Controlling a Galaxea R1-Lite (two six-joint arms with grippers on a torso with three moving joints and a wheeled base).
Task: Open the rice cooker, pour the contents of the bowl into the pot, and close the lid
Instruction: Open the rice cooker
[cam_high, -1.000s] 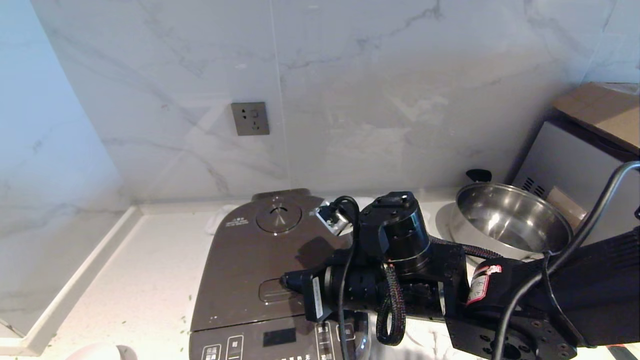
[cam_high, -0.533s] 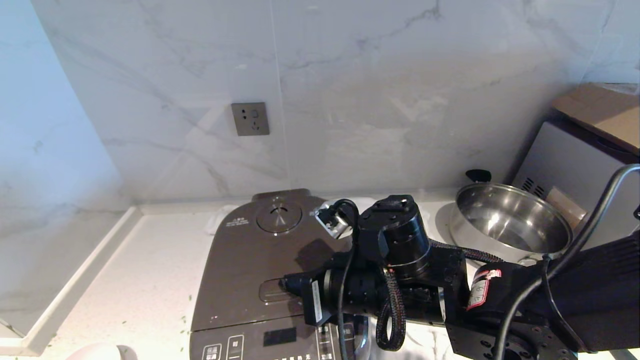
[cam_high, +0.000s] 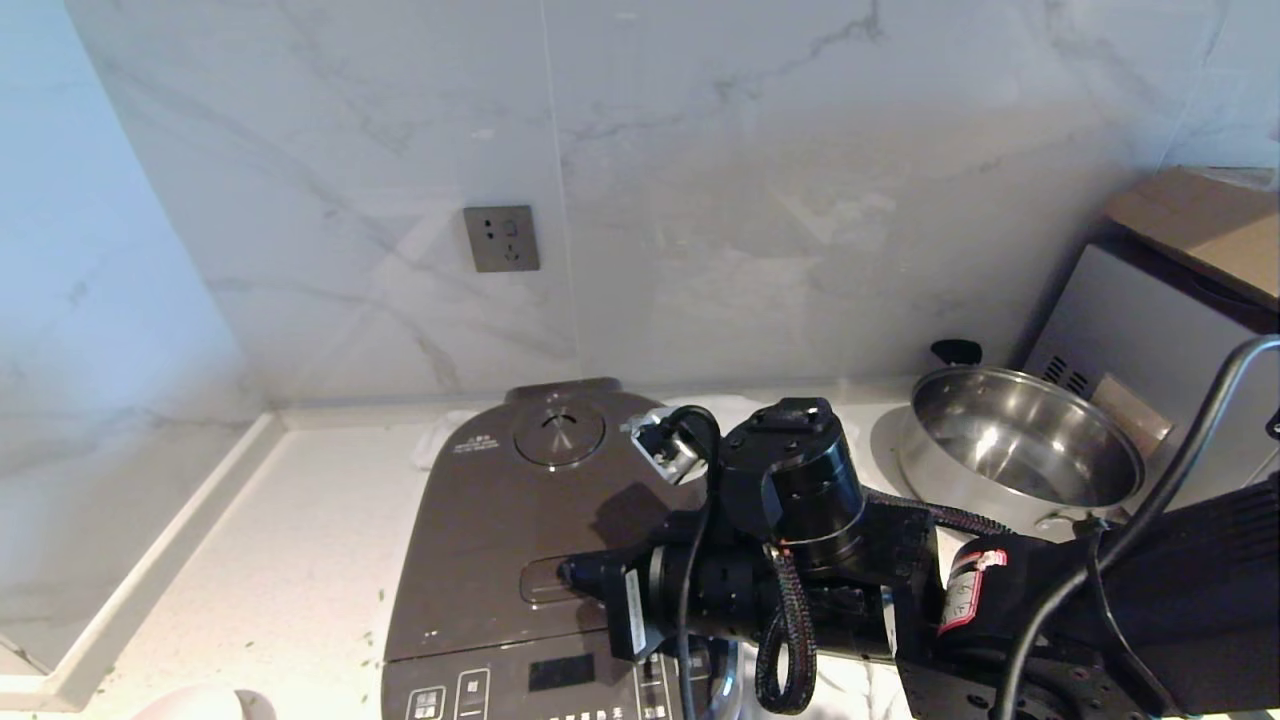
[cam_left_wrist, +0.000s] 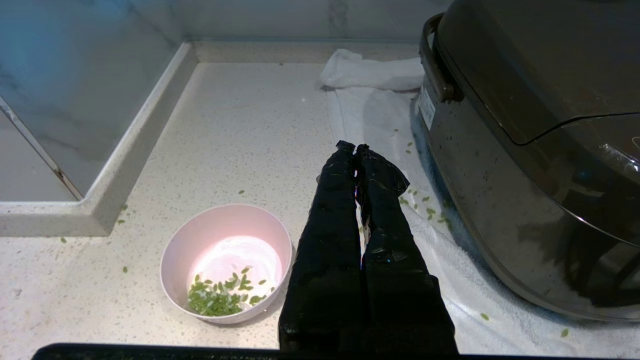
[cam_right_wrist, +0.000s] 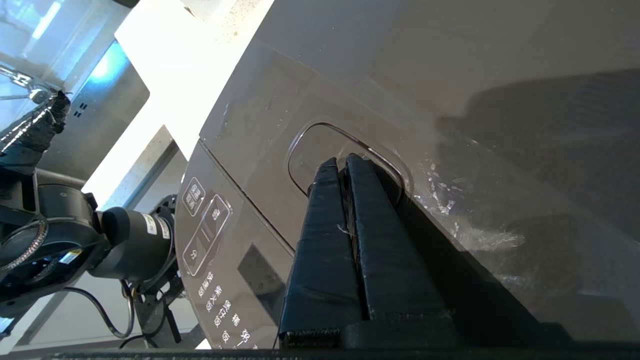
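Right wrist view showed the rice cooker (cam_right_wrist: 400, 100) with its lid (cam_high: 520, 500) down and the right gripper (cam_right_wrist: 345, 162), fingers pressed together, tips on the rectangular button (cam_right_wrist: 320, 150). The bowl (cam_left_wrist: 226, 262), holding green bits (cam_left_wrist: 220, 295), sat left of the cooker beside the left gripper (cam_left_wrist: 354, 148), also closed. A steel pan (cam_high: 1015, 440) stood far right.
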